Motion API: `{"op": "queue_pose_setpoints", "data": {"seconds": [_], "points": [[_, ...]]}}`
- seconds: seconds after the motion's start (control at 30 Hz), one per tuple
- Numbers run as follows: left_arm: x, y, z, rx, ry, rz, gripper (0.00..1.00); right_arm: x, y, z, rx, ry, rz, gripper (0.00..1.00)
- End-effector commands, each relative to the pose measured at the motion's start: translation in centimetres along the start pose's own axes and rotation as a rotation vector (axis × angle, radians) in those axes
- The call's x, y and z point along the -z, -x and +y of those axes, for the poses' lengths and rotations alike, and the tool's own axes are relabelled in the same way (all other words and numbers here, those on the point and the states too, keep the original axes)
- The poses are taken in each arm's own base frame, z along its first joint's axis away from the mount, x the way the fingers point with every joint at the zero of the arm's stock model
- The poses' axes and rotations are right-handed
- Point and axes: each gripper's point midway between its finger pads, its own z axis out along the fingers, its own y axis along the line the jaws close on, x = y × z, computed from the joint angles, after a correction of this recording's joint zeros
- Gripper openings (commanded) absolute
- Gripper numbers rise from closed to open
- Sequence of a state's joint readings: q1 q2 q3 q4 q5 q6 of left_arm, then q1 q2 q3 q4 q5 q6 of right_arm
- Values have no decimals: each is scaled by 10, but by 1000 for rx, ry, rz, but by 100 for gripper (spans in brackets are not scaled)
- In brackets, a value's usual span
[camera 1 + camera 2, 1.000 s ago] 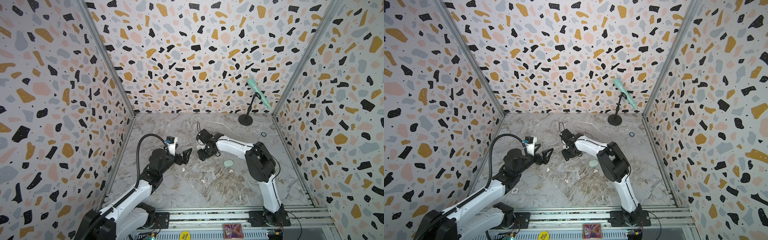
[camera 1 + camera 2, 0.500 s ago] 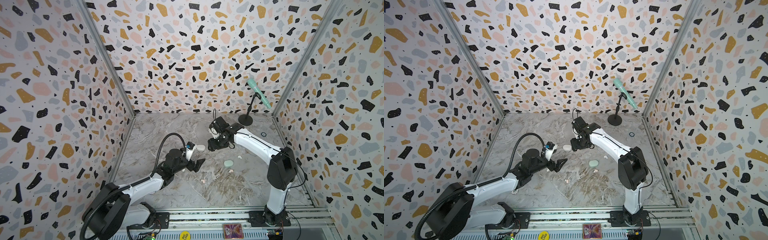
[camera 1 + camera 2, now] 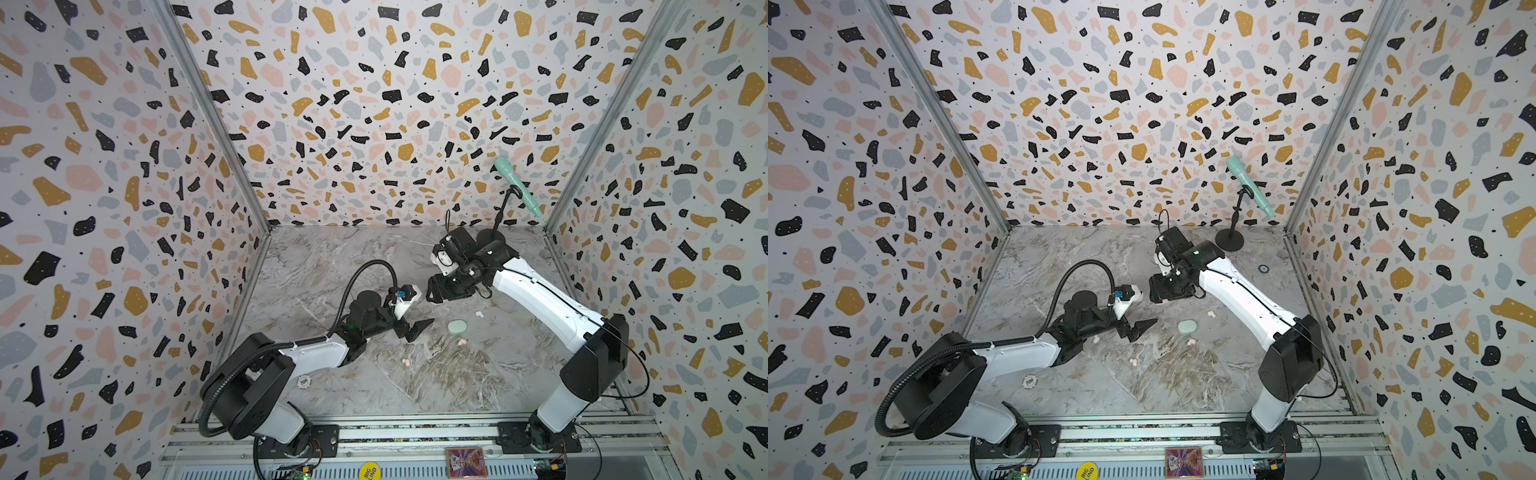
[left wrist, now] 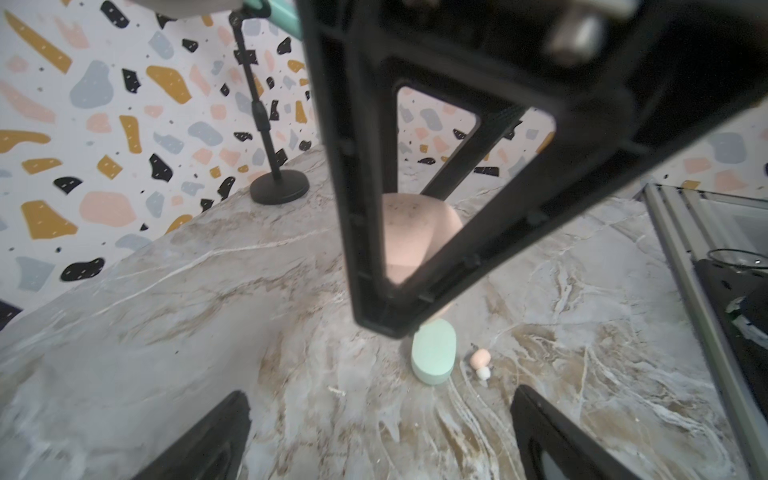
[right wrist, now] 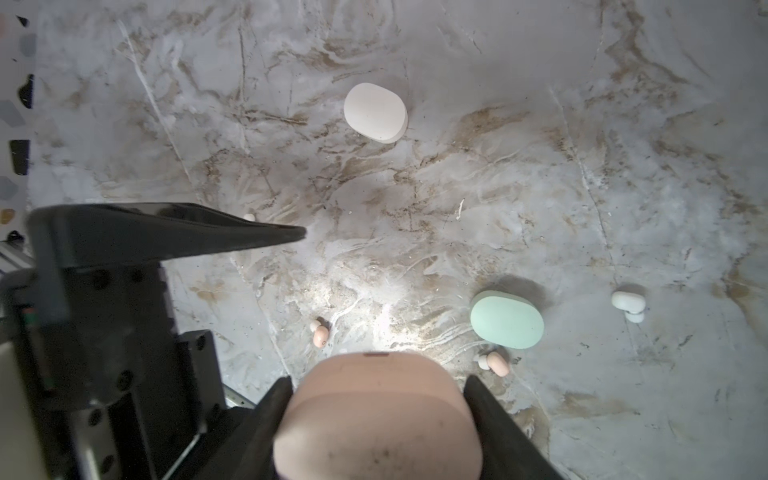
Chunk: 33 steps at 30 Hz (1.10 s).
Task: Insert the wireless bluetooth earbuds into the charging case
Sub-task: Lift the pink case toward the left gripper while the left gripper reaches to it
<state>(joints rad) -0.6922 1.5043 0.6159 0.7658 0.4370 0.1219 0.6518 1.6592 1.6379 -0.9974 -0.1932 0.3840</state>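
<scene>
Our grey marbled tabletop (image 3: pixel 332 257)
On it lie a mint pebble case (image 3: pixel 457 327), white pebble case (image 5: pixel 375 112), pink bean-shaped earbuds (image 5: pixel 320 334), white earbuds (image 5: pixel 628 305).

Pink case (image 5: pixel 376 415), one end cut off

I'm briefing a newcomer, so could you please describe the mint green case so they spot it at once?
On the marble tabletop, look beyond the left gripper's open jaws. The mint green case lies there, a pink earbud beside it. Of three cases it alone is green: the white case lies apart, the right gripper holds the pink case.
</scene>
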Motion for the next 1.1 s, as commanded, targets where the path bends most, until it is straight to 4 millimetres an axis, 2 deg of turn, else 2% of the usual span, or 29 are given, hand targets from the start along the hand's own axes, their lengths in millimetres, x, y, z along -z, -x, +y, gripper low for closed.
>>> {"op": "queue_pose_setpoints", "data": {"seconds": [0.0, 0.37, 0.53, 1.07], "points": [[-7, 42, -11, -81, -68, -145, 96, 18, -7, 7, -40, 47, -18, 57], [-18, 59, -13, -47, -105, -215, 80, 19, -10, 9, -62, 64, -27, 57], [-20, 59, -18, -40, -126, -215, 73, 20, -8, 10, -62, 69, -35, 57], [-23, 62, -19, -24, -141, -223, 62, 25, -4, 16, -64, 97, -48, 57]]}}
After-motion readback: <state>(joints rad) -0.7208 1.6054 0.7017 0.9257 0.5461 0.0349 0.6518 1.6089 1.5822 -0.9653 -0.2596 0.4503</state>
